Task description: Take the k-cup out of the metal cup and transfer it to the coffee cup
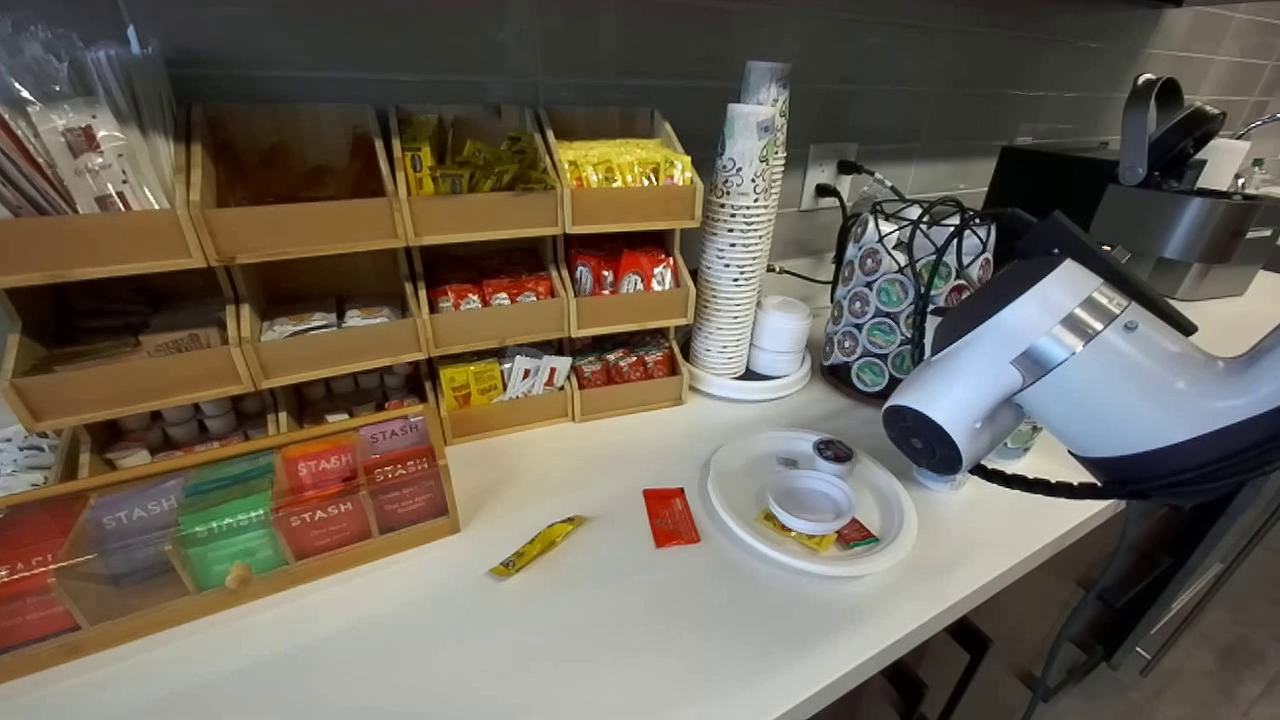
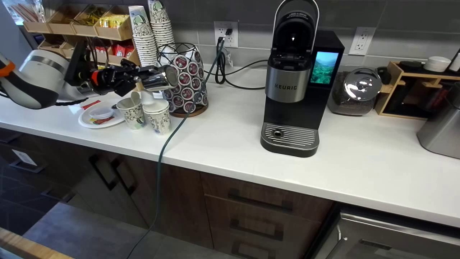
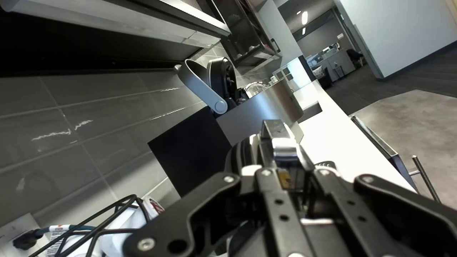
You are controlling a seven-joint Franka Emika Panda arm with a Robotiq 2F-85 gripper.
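You've got the metal cup (image 2: 159, 80) gripped in the end effector (image 2: 144, 75), approx. horiz., upper left of frame in an exterior view, above the patterned paper cups (image 2: 160, 120), so pickup looks done, but K-cup isn't visible: can't confirm xfer, prob. pending.

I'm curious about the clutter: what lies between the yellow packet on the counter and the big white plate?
A red packet lies on the counter there, in an exterior view.
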